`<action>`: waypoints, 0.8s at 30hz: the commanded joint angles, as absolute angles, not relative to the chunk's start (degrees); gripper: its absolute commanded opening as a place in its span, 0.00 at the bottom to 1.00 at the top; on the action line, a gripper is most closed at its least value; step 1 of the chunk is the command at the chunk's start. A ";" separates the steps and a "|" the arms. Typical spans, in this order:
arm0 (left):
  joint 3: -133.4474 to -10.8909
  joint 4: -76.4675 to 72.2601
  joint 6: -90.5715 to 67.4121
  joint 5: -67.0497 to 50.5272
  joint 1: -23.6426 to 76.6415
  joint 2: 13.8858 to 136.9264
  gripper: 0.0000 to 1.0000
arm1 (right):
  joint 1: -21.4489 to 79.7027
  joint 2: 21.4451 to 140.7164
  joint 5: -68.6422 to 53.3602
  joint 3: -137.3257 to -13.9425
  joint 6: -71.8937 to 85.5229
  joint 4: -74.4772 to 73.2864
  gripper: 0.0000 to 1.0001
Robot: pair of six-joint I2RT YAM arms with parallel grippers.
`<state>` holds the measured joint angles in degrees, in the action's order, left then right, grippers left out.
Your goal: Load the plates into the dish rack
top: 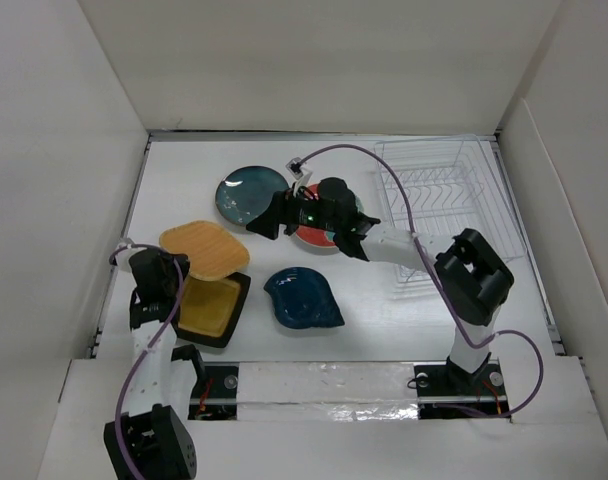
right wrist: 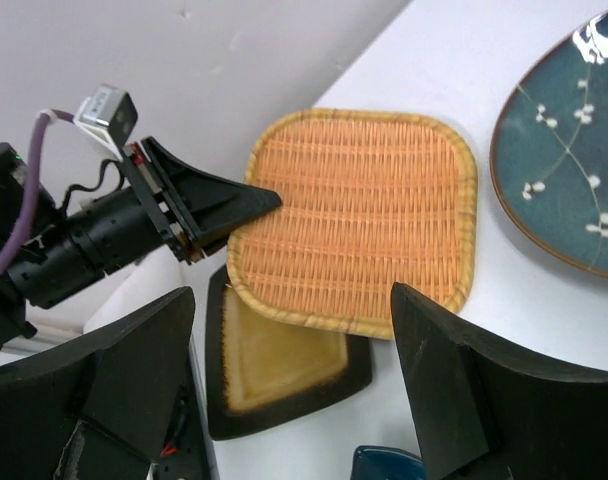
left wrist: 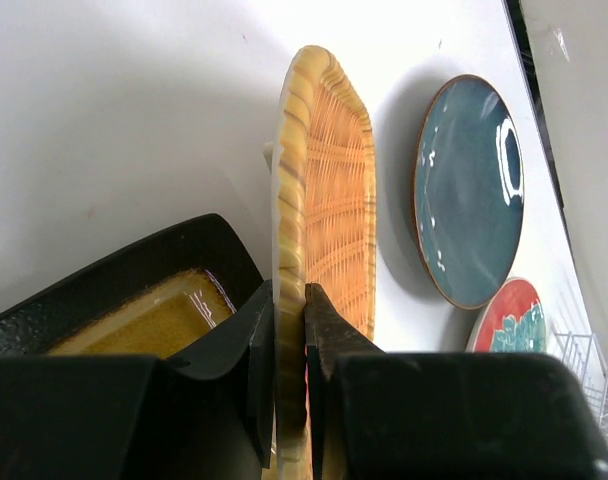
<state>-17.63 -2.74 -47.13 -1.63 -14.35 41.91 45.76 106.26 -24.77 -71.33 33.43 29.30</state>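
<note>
So, the left jaws are seen clamped on the rim of the orange plate, with the woven-look edge pinched tight between the two black fingers. From the right wrist view it's the plate's left-hand edge that is gripped. That plate is held overlapping the far corner of the mustard-yellow plate, which is laid flat on the counter just by the left arm. Whether the orange plate's far edge is touching the counter can't really be told. The right jaws are spread wide apart, hung over the middle of the counter and pointed toward the orange plate, with both black fingers seen framing it in the wrist view. They're parked above the gap between the dark teal plate and the red-and-teal patterned plate, and the patterned one is partly covered by the right arm. The dark blue leaf-shaped plate is set flat just right of the mustard one, near the front. The dish rack is placed at the far right of the counter, well apart from the orange plate. A purple cable is looped over the right arm's wrist.
</note>
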 commanded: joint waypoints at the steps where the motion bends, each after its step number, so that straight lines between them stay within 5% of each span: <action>1: -23.11 -1.94 -44.13 -0.61 -14.59 40.87 0.00 | 45.35 103.28 -26.89 -70.14 33.57 33.57 0.85; 10: -33.39 -0.53 -38.24 3.60 -11.52 39.91 0.00 | 44.12 101.43 -30.67 -68.38 35.86 36.56 0.85; 14: -36.65 -1.23 -36.04 5.36 -10.11 38.50 0.00 | 42.46 100.46 -31.90 -68.03 36.91 37.53 0.74; 16: -38.93 -1.14 -35.16 5.97 -9.32 37.97 0.00 | 41.84 99.93 -33.39 -67.68 37.87 38.67 0.66; 18: -41.12 -1.40 -34.19 4.50 -7.57 37.62 0.00 | 41.13 99.50 -34.71 -67.06 39.19 40.68 0.28; 20: -42.36 -2.19 -33.75 2.38 -7.03 37.62 0.00 | 40.43 98.88 -35.77 -66.10 40.43 41.31 0.00; 23: -41.75 -7.72 -33.84 -7.10 -5.02 37.62 0.00 | 39.29 96.95 -35.86 -64.60 40.34 41.31 0.00; 24: -40.44 -9.47 -34.71 -12.08 -5.01 37.53 0.00 | 38.68 96.51 -35.86 -64.16 40.34 41.40 0.10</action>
<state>-38.81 1.30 -34.26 -0.89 -6.11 38.74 39.62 99.74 -33.89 -65.23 39.75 36.73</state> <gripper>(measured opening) 0.091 0.076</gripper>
